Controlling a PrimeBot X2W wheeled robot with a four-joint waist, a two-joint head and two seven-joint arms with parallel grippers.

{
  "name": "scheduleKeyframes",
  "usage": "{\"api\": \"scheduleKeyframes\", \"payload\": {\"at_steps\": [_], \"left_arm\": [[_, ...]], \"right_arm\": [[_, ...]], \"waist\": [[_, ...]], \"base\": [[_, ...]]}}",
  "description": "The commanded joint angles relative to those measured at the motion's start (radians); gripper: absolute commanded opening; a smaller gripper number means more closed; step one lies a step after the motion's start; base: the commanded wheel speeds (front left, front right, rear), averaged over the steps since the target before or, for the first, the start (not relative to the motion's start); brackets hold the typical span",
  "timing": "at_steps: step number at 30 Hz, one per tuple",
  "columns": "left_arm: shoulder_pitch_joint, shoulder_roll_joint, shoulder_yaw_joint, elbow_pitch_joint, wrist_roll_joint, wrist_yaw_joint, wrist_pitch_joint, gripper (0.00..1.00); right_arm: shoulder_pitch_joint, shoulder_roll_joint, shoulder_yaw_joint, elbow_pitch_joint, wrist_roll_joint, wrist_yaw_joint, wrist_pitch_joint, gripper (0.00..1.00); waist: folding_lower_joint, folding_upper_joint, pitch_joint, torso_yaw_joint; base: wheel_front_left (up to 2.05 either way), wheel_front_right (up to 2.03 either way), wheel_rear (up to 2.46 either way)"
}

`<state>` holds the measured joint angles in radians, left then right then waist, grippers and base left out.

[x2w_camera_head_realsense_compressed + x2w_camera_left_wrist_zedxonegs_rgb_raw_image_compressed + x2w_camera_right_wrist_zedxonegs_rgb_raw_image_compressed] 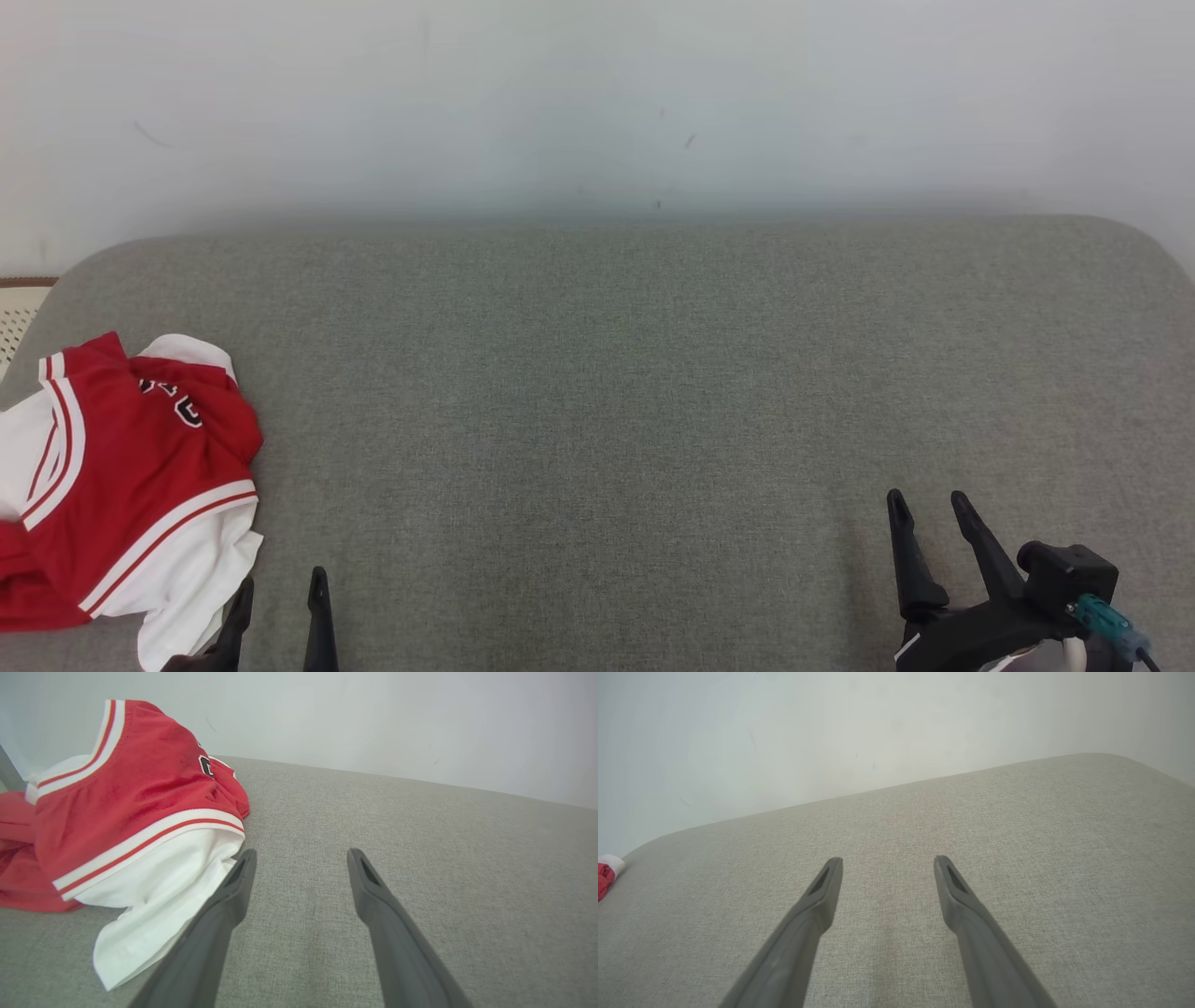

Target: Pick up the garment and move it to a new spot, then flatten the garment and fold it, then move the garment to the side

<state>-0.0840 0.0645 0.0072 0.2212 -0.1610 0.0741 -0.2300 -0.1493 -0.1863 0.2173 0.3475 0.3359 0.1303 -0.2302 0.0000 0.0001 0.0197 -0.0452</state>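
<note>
Grey fabric surface (597,392) before a pale wall (597,112) carries the crumpled red-and-white garment (131,485) at the head view's lower left, partly cut off by the frame edge. Left gripper (283,579), jaws wide and empty, sits just beside its white hem; advisable to pinch a raised fold, clear of the surface. Right gripper (928,496), lower right, likewise wide and empty. Garment lettering unreadable.

- I see black marks (179,403) with white edges on the red part of the garment (131,476).
- The cloth is bunched up there, so I get only bits of them.
- I cannot read any word or number.
</note>
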Motion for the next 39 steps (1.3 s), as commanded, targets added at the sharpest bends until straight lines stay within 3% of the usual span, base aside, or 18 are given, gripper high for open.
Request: {"api": "scheduleKeyframes", "payload": {"at_steps": [1,17,33,39], "left_arm": [[0.005,0.002,0.003,-0.006,0.025,0.005,-0.009,1.0],[0.026,-0.005,0.017,-0.011,0.145,0.019,-0.039,1.0],[0.021,-0.012,0.035,0.011,0.129,0.01,-0.037,1.0],[0.019,-0.012,0.044,0.021,0.119,0.011,-0.036,1.0]], "right_arm": [[0.009,-0.001,-0.001,-0.003,-0.023,0.001,-0.009,1.0],[0.015,0.008,-0.012,0.003,-0.138,0.001,-0.037,1.0],[0.024,0.015,-0.037,0.0,-0.145,0.001,-0.035,1.0],[0.031,0.004,-0.015,-0.008,-0.146,0.001,-0.035,1.0]], "waist": [[0.0,-0.0001,0.0,-0.001],[0.0,-0.0001,-0.011,-0.009],[0.0,-0.0001,-0.006,-0.003],[0.0,-0.0001,0.001,0.041]], "base": [[0.0,0.0,0.0],[0.0,0.0,0.0],[0.0,0.0,0.0],[0.0,0.0,0.0]]}}
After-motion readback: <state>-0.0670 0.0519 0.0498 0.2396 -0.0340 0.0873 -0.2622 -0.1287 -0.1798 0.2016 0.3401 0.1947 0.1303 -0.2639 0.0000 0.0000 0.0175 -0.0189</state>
